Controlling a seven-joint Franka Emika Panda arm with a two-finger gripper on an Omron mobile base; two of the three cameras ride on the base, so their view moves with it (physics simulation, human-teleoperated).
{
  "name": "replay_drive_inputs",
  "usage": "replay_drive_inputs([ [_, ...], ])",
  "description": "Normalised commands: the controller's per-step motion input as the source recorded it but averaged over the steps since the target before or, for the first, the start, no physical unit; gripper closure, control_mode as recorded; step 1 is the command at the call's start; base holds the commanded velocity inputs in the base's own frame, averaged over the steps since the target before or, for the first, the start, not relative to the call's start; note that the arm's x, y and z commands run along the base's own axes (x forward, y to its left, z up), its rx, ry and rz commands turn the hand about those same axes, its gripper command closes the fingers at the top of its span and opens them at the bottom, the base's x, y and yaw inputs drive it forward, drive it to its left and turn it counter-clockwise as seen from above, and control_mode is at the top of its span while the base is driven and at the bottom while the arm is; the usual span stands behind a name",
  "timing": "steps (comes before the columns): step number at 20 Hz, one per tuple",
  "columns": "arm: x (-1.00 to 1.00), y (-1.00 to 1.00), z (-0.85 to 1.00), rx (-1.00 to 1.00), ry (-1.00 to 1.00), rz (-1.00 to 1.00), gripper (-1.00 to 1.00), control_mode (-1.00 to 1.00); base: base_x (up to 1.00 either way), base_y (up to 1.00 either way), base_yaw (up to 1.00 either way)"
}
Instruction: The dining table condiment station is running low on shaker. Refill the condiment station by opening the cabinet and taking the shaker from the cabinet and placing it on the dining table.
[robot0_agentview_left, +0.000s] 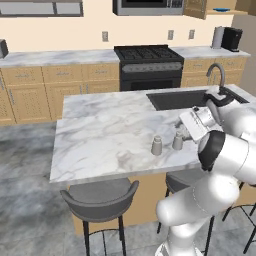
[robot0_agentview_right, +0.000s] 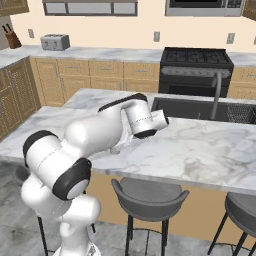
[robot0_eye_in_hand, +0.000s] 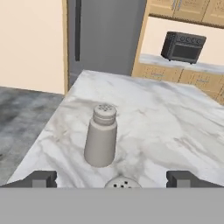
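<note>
On the dining table (robot0_agentview_left: 100, 130), near its front edge, two small grey shakers are standing upright just beside each other. The nearer shaker (robot0_agentview_left: 178, 140) is sitting right at the gripper (robot0_eye_in_hand: 111, 180), its perforated cap showing between the two dark fingertips (robot0_eye_in_hand: 41, 179) in the hand view; the other shaker (robot0_eye_in_hand: 101, 135) is standing a little beyond it on the bare marble. In the left base view the second one (robot0_agentview_left: 157, 145) is standing clear to the left of the hand.

The fingers are spread wide, one on each side of the near cap, and I cannot make out either one touching it. The piece looks set down on the marble, so the step in hand seems to be letting go and backing off.

To do this well, the hand should be keeping its fingers fully apart and pulling straight back along its own line, not sweeping sideways, since a sideways brush could tip the near piece into its neighbour. The front edge is close, so any nudge should be avoided. The sink (robot0_agentview_left: 180, 99) and faucet (robot0_agentview_left: 216, 74) are sitting well apart, behind the arm.
</note>
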Motion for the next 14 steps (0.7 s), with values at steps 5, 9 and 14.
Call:
replay_drive_inputs([
  [5,-0.06,0.00,0.66,0.00,-0.06,0.00,-1.00,-1.00,0.00,0.00,0.00],
  [9,-0.79,0.14,0.16,-0.08,-0.10,0.00,-1.00,-1.00,0.00,0.00,0.00],
  [14,-1.00,0.67,0.00,-0.22,-0.33,0.00,-1.00,-1.00,0.00,0.00,0.00],
])
